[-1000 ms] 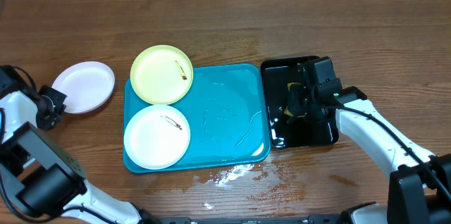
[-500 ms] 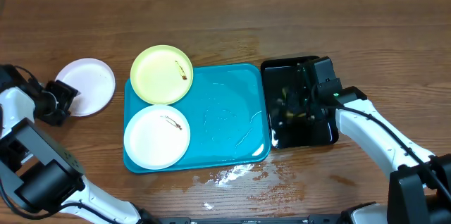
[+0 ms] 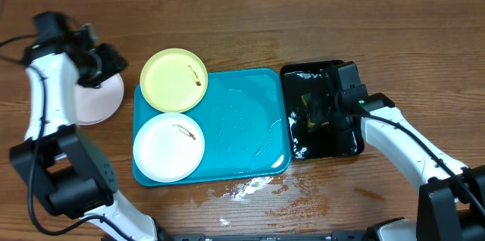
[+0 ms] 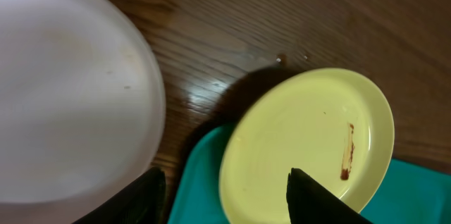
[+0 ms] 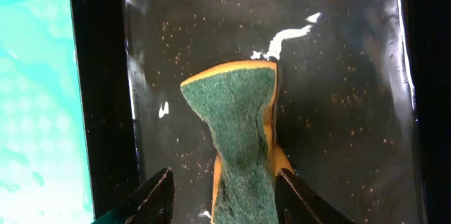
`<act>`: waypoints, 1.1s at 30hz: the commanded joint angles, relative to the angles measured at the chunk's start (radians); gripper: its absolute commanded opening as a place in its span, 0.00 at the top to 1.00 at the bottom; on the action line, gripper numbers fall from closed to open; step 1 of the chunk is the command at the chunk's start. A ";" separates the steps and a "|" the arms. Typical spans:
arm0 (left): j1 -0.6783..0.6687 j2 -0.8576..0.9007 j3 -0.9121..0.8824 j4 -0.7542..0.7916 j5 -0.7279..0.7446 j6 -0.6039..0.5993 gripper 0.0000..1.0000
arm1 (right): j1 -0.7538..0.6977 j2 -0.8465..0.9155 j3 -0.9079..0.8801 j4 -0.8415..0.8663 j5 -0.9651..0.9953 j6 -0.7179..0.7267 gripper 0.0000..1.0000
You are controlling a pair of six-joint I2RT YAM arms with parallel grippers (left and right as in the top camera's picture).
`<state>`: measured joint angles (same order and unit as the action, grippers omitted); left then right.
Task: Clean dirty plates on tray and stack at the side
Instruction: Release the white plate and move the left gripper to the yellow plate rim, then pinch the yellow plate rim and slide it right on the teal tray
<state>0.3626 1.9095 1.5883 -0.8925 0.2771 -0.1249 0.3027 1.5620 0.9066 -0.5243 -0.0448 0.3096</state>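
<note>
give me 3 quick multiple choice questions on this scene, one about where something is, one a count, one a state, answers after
1. Where does the sponge lie?
A in the black tray
B in a bowl
C on a shelf

2. How many plates are in view?
A two
B three
C four

3. What state is the yellow-green plate in?
A spotless
B smeared
C broken

Answers:
1 A, the right wrist view shows it on the black floor.
2 B, the yellow-green one, the near white plate on the turquoise tray, and the far-left white plate off it.
3 B, a brown streak runs near its rim.
</note>
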 commanded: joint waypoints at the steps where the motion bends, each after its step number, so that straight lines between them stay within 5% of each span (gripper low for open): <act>1: -0.081 0.042 -0.005 0.016 -0.159 0.060 0.44 | 0.006 0.000 -0.004 -0.005 0.006 -0.003 0.52; 13: -0.160 0.193 -0.005 -0.005 -0.232 0.078 0.48 | 0.006 0.000 -0.004 -0.005 0.006 -0.003 0.52; 17: -0.160 0.211 -0.005 -0.056 -0.108 0.089 0.61 | 0.006 0.000 -0.004 -0.005 0.006 -0.003 0.52; 23: -0.171 0.210 -0.005 -0.132 0.058 0.103 0.64 | 0.006 0.000 -0.004 -0.011 0.006 -0.003 0.53; 33: -0.307 0.211 -0.015 -0.151 0.060 0.103 0.64 | 0.006 0.000 -0.004 -0.017 0.006 -0.003 0.52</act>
<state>0.1123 2.1120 1.5826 -1.0473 0.3050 -0.0444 0.3027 1.5620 0.9066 -0.5426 -0.0444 0.3099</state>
